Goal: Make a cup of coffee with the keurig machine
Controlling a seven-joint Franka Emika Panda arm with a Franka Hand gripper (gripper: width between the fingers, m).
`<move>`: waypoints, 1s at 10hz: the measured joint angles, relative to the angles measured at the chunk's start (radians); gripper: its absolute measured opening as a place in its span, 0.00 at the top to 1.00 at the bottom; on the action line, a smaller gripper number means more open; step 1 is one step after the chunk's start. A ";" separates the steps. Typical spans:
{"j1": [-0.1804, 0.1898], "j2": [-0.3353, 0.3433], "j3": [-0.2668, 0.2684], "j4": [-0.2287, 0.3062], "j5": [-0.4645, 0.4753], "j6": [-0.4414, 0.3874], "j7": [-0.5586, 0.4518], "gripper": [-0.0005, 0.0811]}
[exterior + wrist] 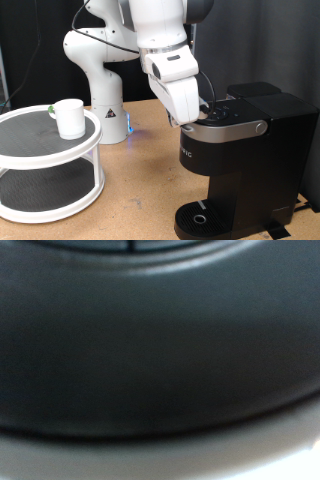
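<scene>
The exterior view was evenly and fairly brightly lit from above, against a dark backdrop. Soft shadows lay on the wooden surface (140,190) under the white tiered stand (50,165). Dull highlights showed on the keurig machine (245,150). The wrist view was dim, heavily blurred and wholly out of focus, only dark curved bands.

One cup (70,117), one keurig machine (245,160)

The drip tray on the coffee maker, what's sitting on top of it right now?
Nothing sits on the drip tray of the keurig machine. The cup is on the white two-tier stand. The claw presses at the machine's lid, hiding what lies under it.
</scene>
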 joint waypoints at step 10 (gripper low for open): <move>-0.005 -0.021 -0.040 0.046 0.238 -0.178 -0.197 0.99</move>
